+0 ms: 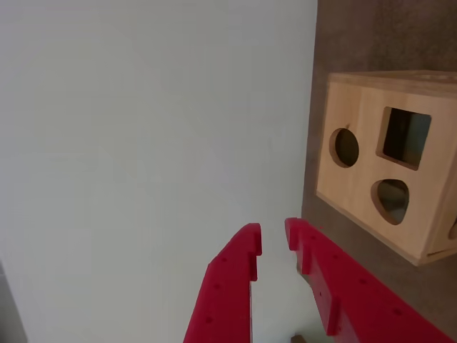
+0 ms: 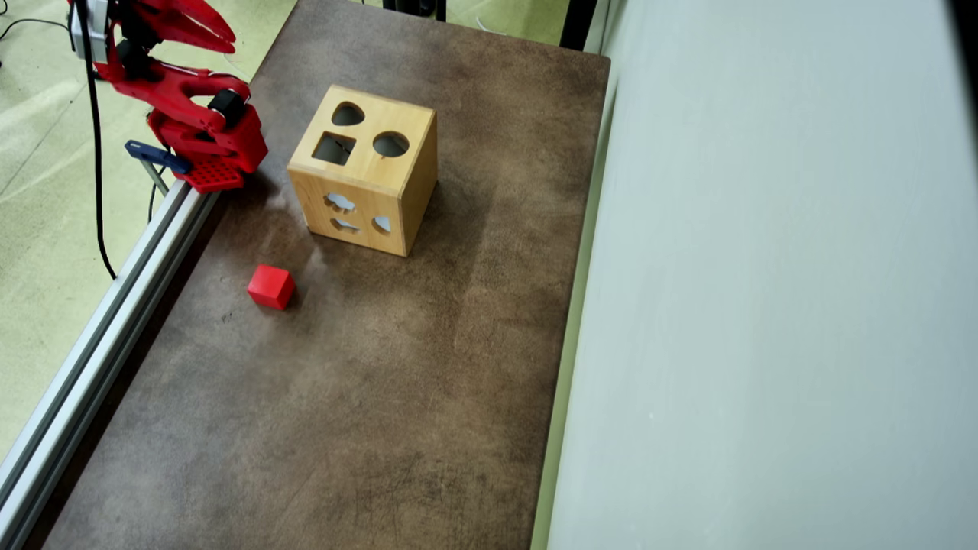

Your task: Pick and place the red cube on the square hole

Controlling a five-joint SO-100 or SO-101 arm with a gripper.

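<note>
- The red cube (image 2: pixel 270 286) lies on the brown table (image 2: pixel 382 397) in the overhead view, near the table's left edge, below and to the left of the wooden box (image 2: pixel 367 172), and apart from it.
- The wrist view does not show the cube.
- The box stands on the table, rotated slightly against the table edges. Its top face carries three cutouts.
- The square hole (image 2: pixel 334 148) sits at the left of that top face, with the round hole (image 2: pixel 390 143) to its right and the heart-like hole (image 2: pixel 348 114) above it in the overhead view.
- In the wrist view, the square hole (image 1: pixel 405 137) is uppermost, the round hole (image 1: pixel 346 147) is to its left, and the heart-like hole (image 1: pixel 392 199) is below.
- The box side facing the cube has further small cutouts.
- The gripper (image 1: pixel 273 241) is empty, its two red fingers parted by a narrow gap at the tips.
- In the overhead view, the gripper (image 2: pixel 218 34) sits at the top left, raised and well apart from cube and box.
- A metal rail (image 2: pixel 114 298) borders the table's left edge.
- A pale wall (image 2: pixel 764 305) borders the right.
</note>
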